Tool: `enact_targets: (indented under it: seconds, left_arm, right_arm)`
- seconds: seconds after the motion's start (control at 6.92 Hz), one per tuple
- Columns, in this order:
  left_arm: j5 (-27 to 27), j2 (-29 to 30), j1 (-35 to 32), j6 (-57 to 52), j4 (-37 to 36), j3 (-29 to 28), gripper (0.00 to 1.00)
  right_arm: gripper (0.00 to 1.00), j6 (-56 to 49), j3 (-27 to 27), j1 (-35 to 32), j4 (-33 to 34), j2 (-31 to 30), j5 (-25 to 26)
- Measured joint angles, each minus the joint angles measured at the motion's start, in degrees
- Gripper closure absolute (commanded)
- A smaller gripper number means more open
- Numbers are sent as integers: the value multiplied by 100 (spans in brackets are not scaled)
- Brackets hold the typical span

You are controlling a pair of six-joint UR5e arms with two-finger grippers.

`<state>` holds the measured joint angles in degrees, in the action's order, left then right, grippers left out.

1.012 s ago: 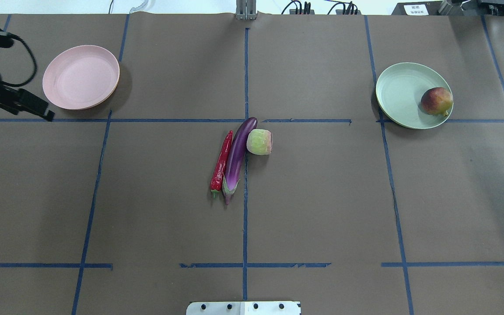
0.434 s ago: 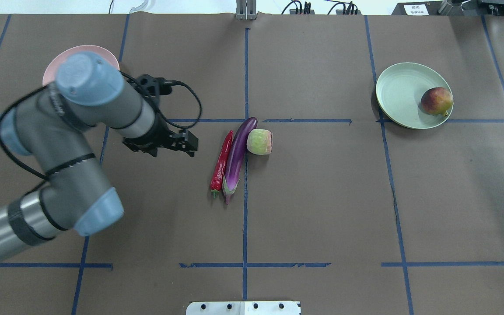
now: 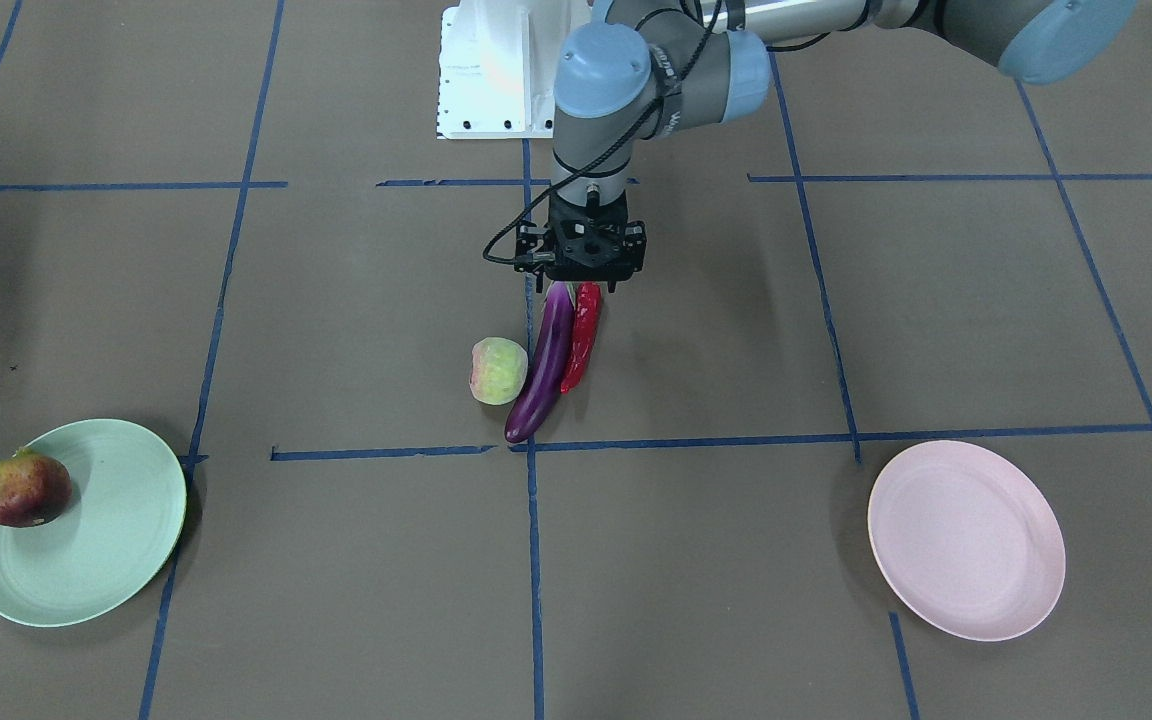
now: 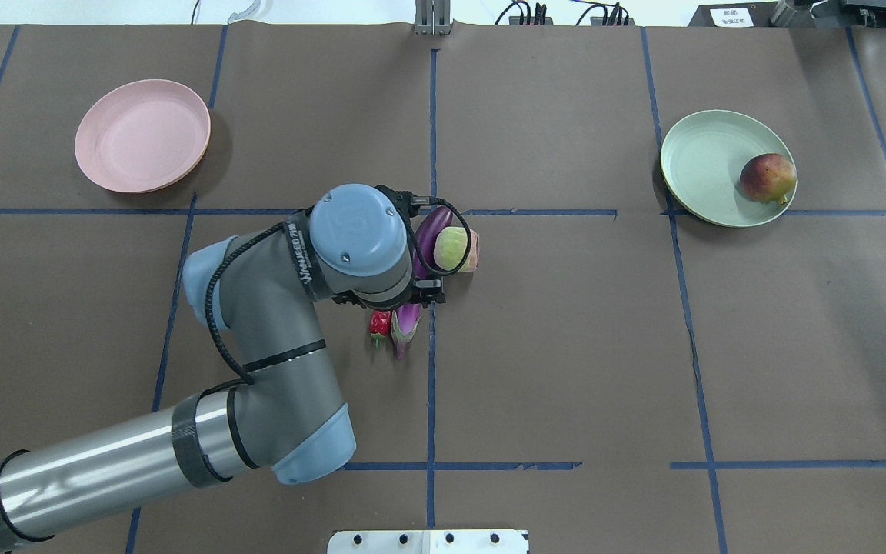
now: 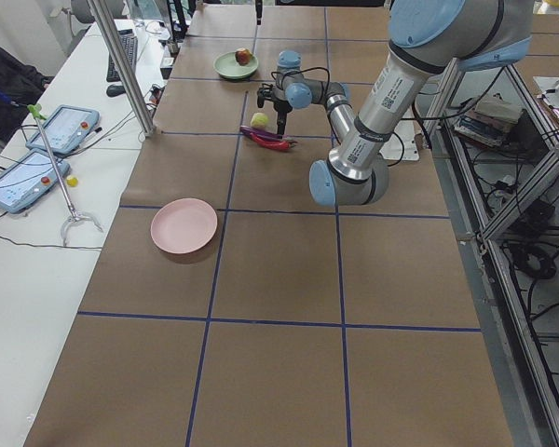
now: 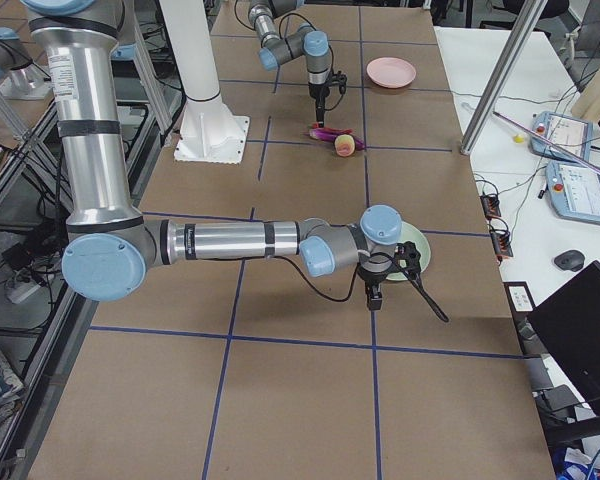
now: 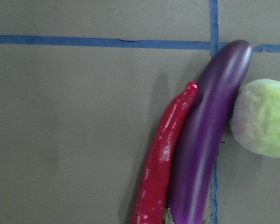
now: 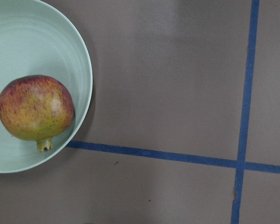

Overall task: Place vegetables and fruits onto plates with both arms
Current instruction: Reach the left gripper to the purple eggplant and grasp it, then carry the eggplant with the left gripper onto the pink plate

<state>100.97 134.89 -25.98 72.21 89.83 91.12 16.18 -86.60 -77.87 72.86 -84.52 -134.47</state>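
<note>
While the left arm (image 4: 274, 308) reaches over the middle of the brown table (image 3: 836, 330), the left gripper (image 3: 588, 285) hangs in the upper middle of the front view. It points straight down, right over the stem ends of the eggplant (image 3: 544, 372) and the chili pepper (image 3: 581, 340). Its fingers are spread wide apart, though the left wrist view shows no fingers. The eggplant and the chili pepper lie side by side in the middle of the front view, touching along their lengths. The pale yellow-green fruit (image 3: 498, 370) sits on the left of the eggplant and touches it. The round tip of the eggplant reaches a blue tape line (image 3: 386, 453). The green plate (image 3: 116, 540) is in the lower left of the front view, and the dark red fruit (image 3: 25, 488) rests on its left part. The pink plate (image 3: 966, 540) is in the lower right of that view, well apart from the food. The right gripper (image 6: 374, 297) shows near the middle of the right side view, just beside the green plate, and its fingers are spread wide apart.
</note>
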Motion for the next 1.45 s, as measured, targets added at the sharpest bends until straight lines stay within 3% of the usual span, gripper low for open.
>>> enact_targets:
  seconds: [0.43, 0.58, 0.72, 0.87, 1.45]
  left_arm:
    - [-303, 393, 164, 29, -86, -716, 38]
    - [-340, 425, 168, 29, -88, -786, 56]
    - [-397, 441, 171, 30, -88, -826, 85]
    - [-446, 448, 170, 30, -88, -856, 100]
    - [-419, 457, -29, -8, -169, -556, 100]
  right_arm:
    - [0, 13, -3, 0, 0, -2, -4]
    - [0, 16, -4, 0, 0, -2, -7]
    - [0, 15, -4, 0, 0, -3, -8]
    - [0, 11, -6, 0, 0, -3, -8]
    - [0, 2, -4, 0, -2, -2, -11]
